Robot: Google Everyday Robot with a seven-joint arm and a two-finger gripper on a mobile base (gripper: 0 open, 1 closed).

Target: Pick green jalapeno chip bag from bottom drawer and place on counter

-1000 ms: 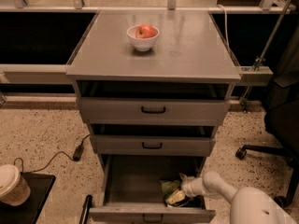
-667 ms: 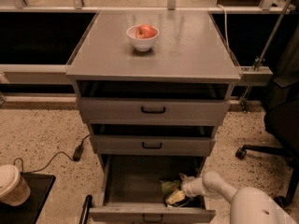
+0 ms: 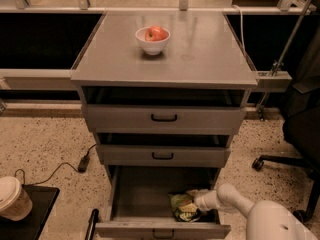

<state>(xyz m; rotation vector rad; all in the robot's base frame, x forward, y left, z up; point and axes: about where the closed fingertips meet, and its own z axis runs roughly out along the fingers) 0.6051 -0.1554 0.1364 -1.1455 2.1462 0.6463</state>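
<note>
The bottom drawer (image 3: 150, 194) is pulled open below two shallower grey drawers. The green jalapeno chip bag (image 3: 182, 206) lies crinkled at the drawer's front right corner. My white arm reaches in from the lower right, and my gripper (image 3: 196, 200) is down at the bag's right edge, touching it. The counter (image 3: 200, 49) is the flat grey top above.
A white bowl (image 3: 152, 40) with a red apple stands on the counter's middle back. A black office chair (image 3: 300, 134) is at the right. A paper cup (image 3: 12, 199) on a black tray sits at the lower left. A cable lies on the speckled floor.
</note>
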